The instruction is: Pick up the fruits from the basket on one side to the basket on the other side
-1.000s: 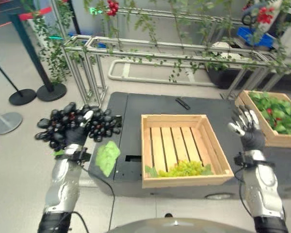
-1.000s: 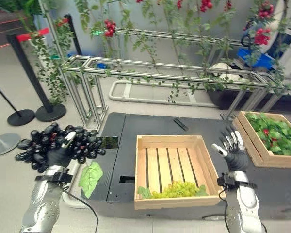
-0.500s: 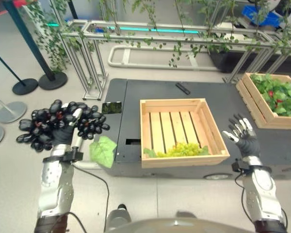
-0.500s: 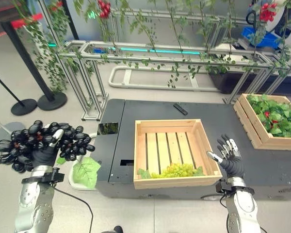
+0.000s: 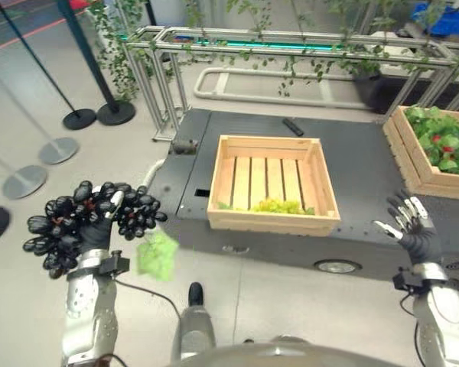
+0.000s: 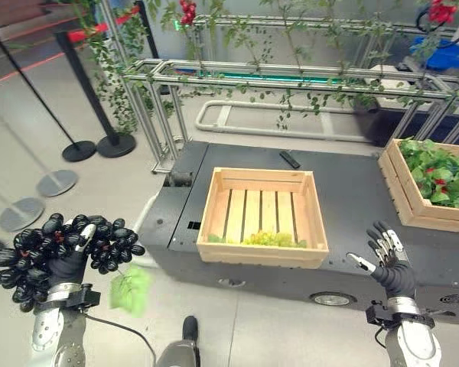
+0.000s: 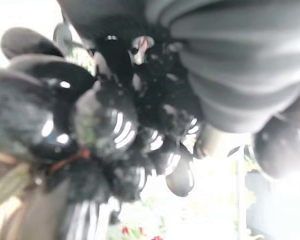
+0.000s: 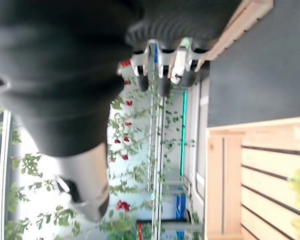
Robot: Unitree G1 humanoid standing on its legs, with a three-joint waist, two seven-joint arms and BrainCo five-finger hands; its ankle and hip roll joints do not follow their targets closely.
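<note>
I judge transfer midway: left hand [image 5: 92, 229] clutches black grape bunch [image 5: 65, 227] off-cart; green grapes [image 5: 274, 206] sit in crate [image 5: 271, 219]; right hand [image 5: 413, 229] splayed, empty

Lighting: bright, even and diffuse, shadows soft on the floor [image 5: 291, 298]. Left wrist view: black grapes [image 7: 105, 125] blurred at close range, glare spots on skins, background blown out white.

Both arms are silver-grey with glossy shells. The left hand [image 5: 92, 229] and right hand [image 5: 415, 233] wear dark ribbed covers, with silver, dark-tipped fingers and black wrist bands.
</note>
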